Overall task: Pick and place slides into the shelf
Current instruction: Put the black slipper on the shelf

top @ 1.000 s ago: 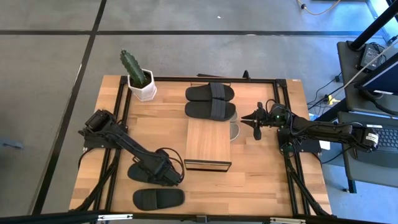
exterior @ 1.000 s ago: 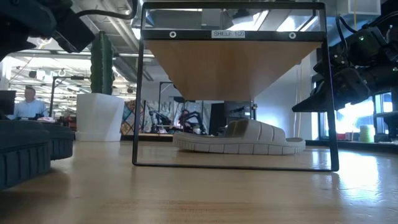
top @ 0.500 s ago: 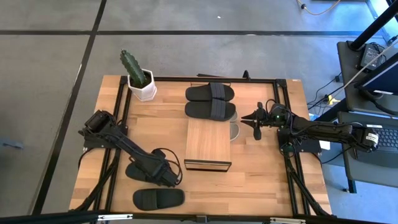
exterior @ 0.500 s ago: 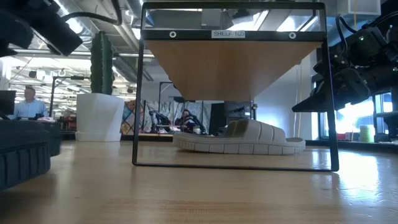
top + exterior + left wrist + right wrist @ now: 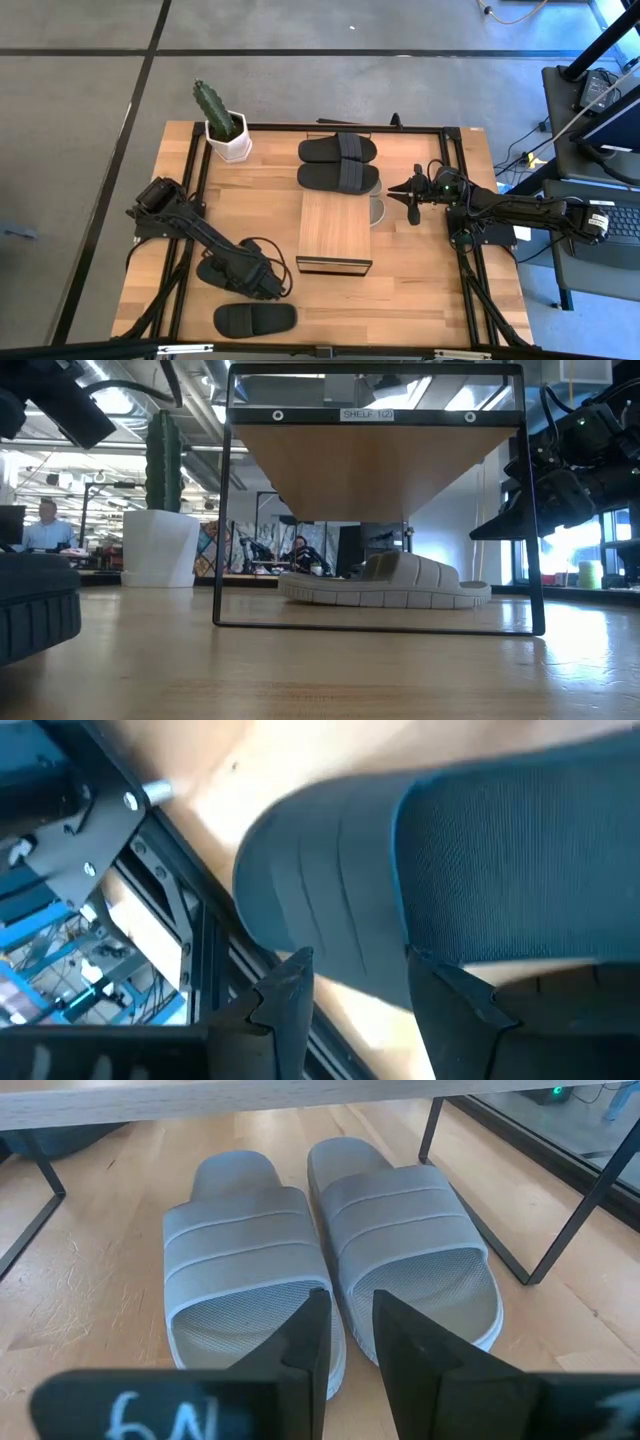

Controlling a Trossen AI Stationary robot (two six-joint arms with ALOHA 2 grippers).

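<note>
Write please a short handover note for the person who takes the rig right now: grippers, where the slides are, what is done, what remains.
Left gripper: over a black slide left of the shelf, fingers straddling its strap; grip not confirmed.
Right gripper: empty, beside the shelf's right side.
Done: two beige slides lie side by side under the shelf.
Left: two black slides: this one, one near the front edge; a pair is on top of the shelf.

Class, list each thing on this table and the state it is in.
Shelf: upright, two black slides on top.
Beige slides: paired under shelf.
Back black slides: flat on top of shelf.
Black slide under left gripper: flat, not held.
Front black slide: flat, untouched.
Right gripper: slightly open, empty.
Cactus: upright in pot.
</note>
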